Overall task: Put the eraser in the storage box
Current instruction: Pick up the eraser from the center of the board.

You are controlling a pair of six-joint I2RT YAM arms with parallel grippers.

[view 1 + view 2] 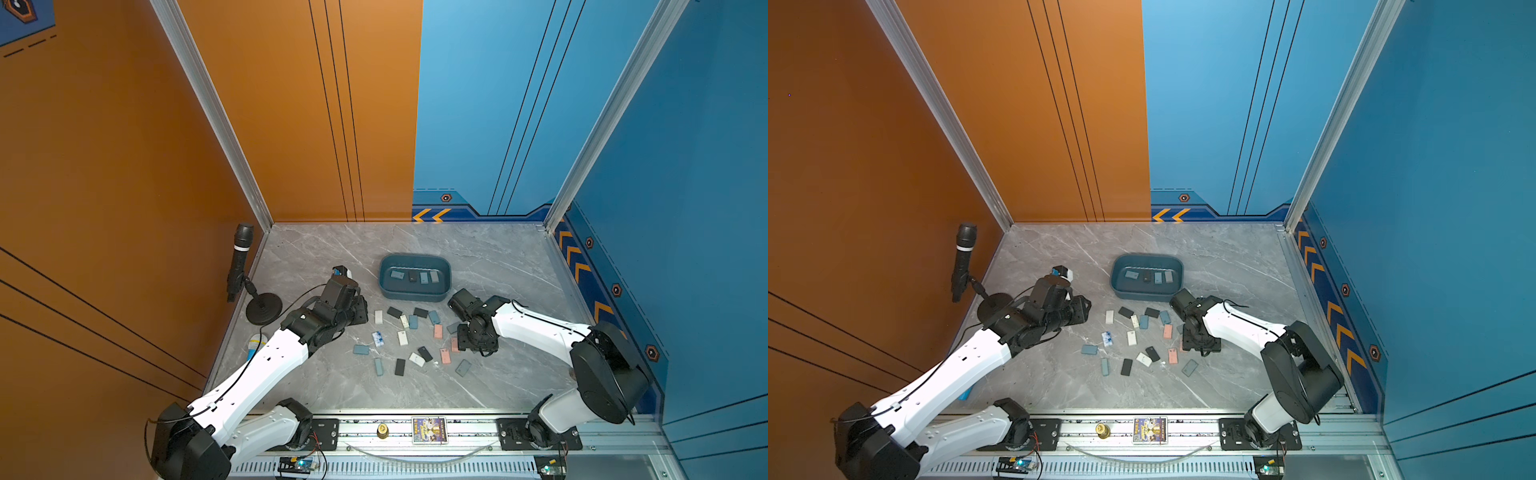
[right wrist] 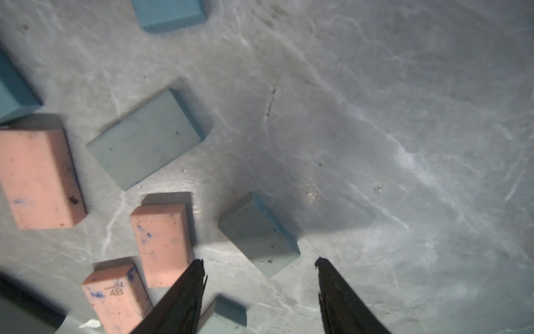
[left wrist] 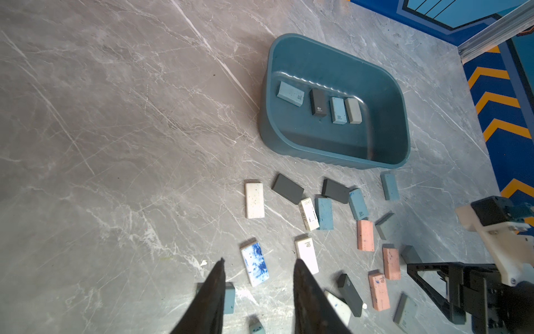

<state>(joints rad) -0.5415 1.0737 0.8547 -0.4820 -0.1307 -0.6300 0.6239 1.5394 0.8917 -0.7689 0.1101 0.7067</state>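
Four erasers (image 3: 319,102) are already lying in the box (image 3: 332,157), which is sitting well ahead of your left gripper (image 3: 260,260). That gripper's fingers are standing apart, pinching nothing. Your right gripper (image 2: 258,261) is hanging with its fingers spread. A grey eraser (image 2: 257,234) is lying just ahead, its near corner between the tips. A pink eraser (image 2: 163,243) is lying just outside one finger.

Shallow teal storage box (image 1: 415,294) sits upright, four erasers (image 3: 318,102) rowed inside, loose erasers (image 3: 254,200) scattered just beside

Grey marble tabletop (image 1: 332,257), storage box (image 1: 413,296) mid-rear, erasers (image 1: 438,331) scattered nearside, mic stand (image 1: 264,308) left edge
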